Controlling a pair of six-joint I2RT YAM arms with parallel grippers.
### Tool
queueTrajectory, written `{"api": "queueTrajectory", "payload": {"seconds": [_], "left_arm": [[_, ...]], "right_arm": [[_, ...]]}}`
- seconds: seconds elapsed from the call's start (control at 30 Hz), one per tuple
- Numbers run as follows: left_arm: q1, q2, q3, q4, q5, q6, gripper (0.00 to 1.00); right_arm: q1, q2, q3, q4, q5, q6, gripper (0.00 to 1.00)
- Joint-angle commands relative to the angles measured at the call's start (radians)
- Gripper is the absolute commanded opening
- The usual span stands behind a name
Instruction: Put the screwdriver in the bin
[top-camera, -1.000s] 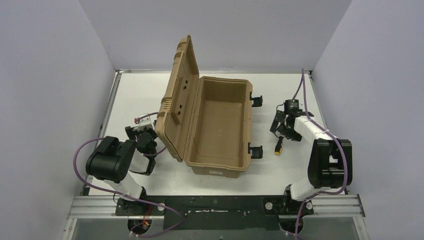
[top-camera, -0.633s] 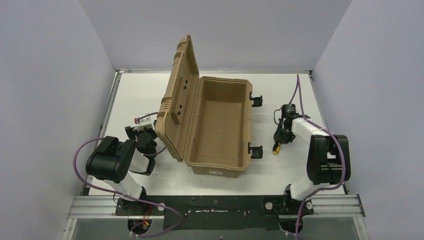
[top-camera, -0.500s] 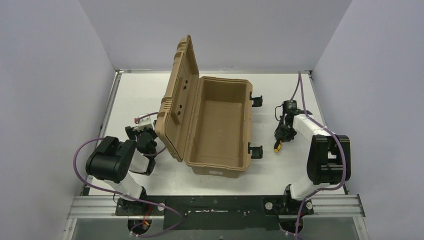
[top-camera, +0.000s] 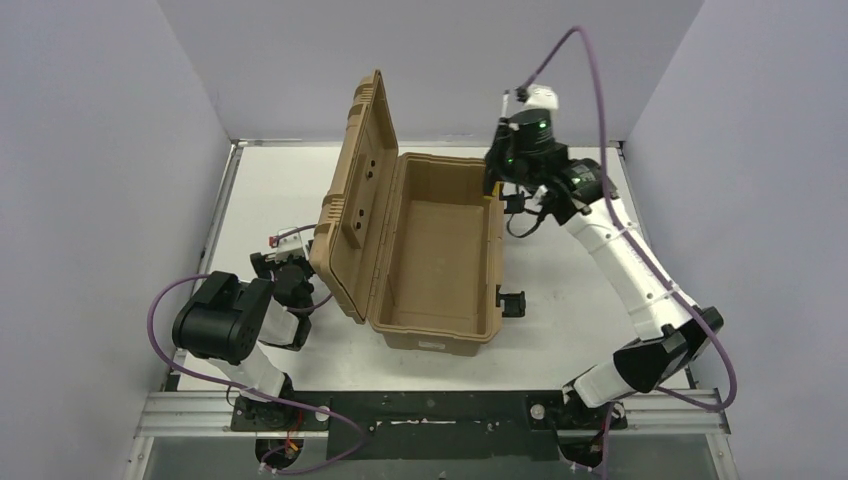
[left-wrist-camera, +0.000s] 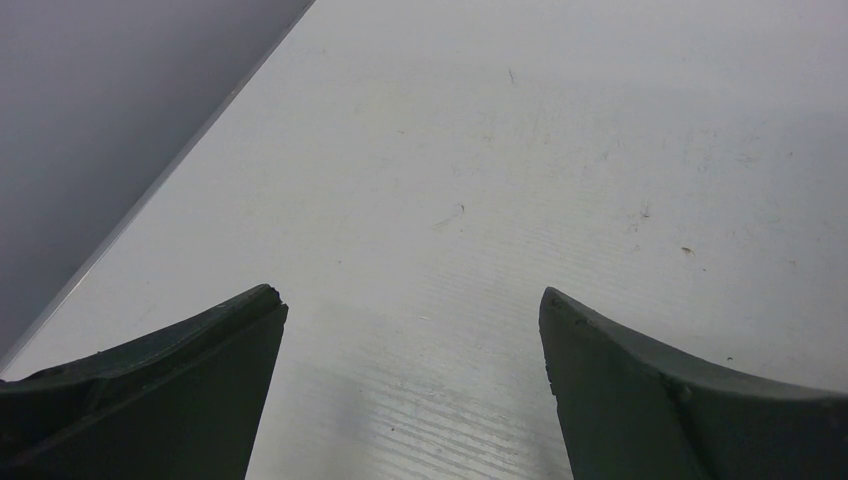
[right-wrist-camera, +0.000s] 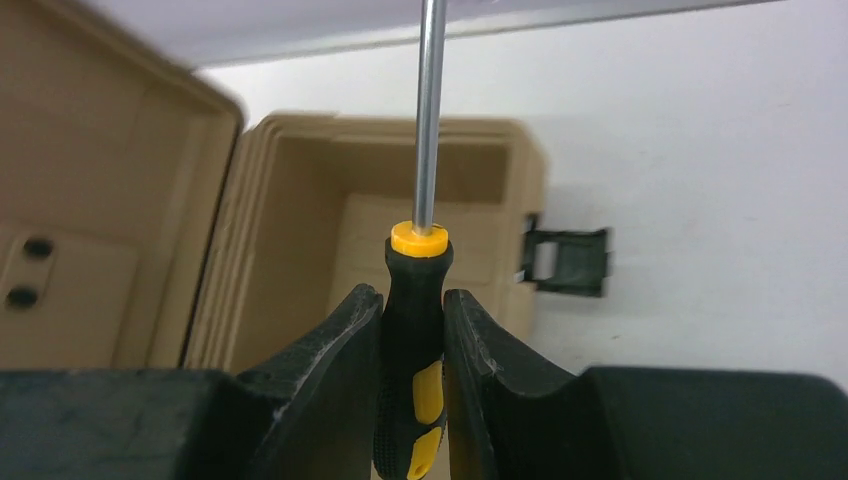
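Note:
My right gripper is shut on the black and yellow handle of the screwdriver, whose thin metal shaft points away from the wrist. In the top view the right gripper hangs raised over the far right corner of the bin, a large tan open case. The right wrist view looks down on the bin's open inside past the screwdriver. My left gripper is open over bare white table, low beside the lid on the bin's left.
The ribbed lid stands upright along the bin's left side. Black latches stick out on its right side; one latch shows in the right wrist view. Grey walls close in the table on three sides.
The right gripper closed on the screwdriver lying on the table right of the bin, then lifted it up and over toward the bin's far right corner. The left arm stayed still.

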Motion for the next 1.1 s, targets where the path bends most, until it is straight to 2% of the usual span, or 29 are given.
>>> {"api": "queueTrajectory", "payload": {"seconds": [0.0, 0.17, 0.33, 0.63, 0.83, 0.93, 1.07], "left_arm": [[-0.006, -0.001, 0.001, 0.056, -0.011, 0.005, 0.97], [-0.007, -0.002, 0.001, 0.053, -0.011, 0.003, 0.97], [-0.007, -0.005, 0.002, 0.049, -0.01, 0.001, 0.97], [-0.009, -0.006, 0.002, 0.047, -0.01, -0.002, 0.97], [-0.009, -0.004, 0.002, 0.048, -0.011, -0.001, 0.97], [-0.009, -0.004, 0.002, 0.049, -0.011, 0.0, 0.97], [-0.007, -0.002, 0.001, 0.05, -0.012, 0.0, 0.97]], "right_arm": [[0.144, 0.112, -0.04, -0.044, 0.043, 0.049, 0.0], [0.235, 0.18, -0.183, 0.036, -0.025, 0.091, 0.0], [0.265, 0.261, -0.279, 0.109, -0.109, 0.081, 0.0], [0.274, 0.446, -0.291, 0.128, -0.152, 0.034, 0.0], [0.273, 0.5, -0.266, 0.125, -0.154, 0.025, 0.01], [0.274, 0.502, -0.257, 0.114, -0.143, 0.027, 0.26], [0.273, 0.486, -0.24, 0.094, -0.124, 0.027, 0.48]]}}
